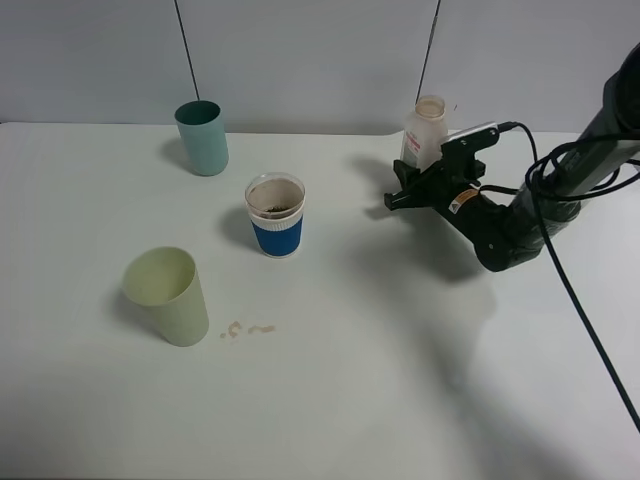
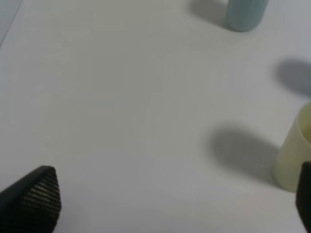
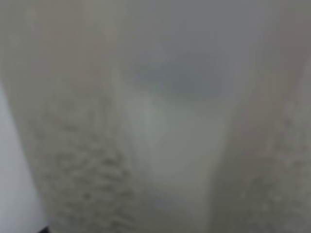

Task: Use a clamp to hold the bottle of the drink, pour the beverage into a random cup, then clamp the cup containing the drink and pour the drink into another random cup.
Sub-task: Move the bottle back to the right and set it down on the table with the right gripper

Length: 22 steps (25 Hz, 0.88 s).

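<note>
The bottle point(image 1: 425, 130) stands upright at the back right of the table, its white label and open pale neck showing above my right gripper point(image 1: 412, 182), which is shut on its lower body. The right wrist view holds only a blurred close-up of the bottle point(image 3: 155, 126). The blue-banded white cup point(image 1: 275, 216) sits mid-table with dark brown beverage point(image 1: 275, 208) at its bottom. The teal cup point(image 1: 202, 137) stands behind it to the left, and its base shows as teal cup point(image 2: 245, 14). My left gripper point(image 2: 175, 204) is open over bare table; the exterior view does not show it.
A larger pale yellow-green cup point(image 1: 168, 295) stands at the front left, also seen as pale cup point(image 2: 296, 160) beside my left gripper's fingertip point(image 2: 39, 196). Small brown drips point(image 1: 248, 329) lie on the white table point(image 1: 400, 380). The right arm's black cable point(image 1: 585, 320) trails across the right side.
</note>
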Available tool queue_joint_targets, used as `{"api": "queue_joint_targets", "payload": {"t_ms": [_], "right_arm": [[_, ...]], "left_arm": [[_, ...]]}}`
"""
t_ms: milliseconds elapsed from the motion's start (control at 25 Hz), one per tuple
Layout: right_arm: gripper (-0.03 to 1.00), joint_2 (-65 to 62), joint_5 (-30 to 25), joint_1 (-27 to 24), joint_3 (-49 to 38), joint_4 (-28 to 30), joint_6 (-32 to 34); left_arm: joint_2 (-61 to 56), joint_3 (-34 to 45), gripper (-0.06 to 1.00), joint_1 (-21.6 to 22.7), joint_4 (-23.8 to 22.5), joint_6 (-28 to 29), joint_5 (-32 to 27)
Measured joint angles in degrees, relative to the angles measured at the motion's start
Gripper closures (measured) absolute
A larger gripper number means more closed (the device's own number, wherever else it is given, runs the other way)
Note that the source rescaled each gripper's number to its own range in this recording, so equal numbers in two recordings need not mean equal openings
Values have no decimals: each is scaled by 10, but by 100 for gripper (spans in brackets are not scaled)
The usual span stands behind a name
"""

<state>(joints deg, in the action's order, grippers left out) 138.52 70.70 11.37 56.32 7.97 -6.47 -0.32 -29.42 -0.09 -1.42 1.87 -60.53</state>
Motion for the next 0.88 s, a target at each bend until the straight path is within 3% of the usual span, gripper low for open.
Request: {"api": "queue_joint_targets", "payload": {"t_ms": [640,880], "right_arm": [[97,3,6,8,0,-22,6],[90,3,6,8,0,-23,6]], "left_arm": [[0,0,1,0,0,0,0],[0,0,1,0,0,0,0]]}}
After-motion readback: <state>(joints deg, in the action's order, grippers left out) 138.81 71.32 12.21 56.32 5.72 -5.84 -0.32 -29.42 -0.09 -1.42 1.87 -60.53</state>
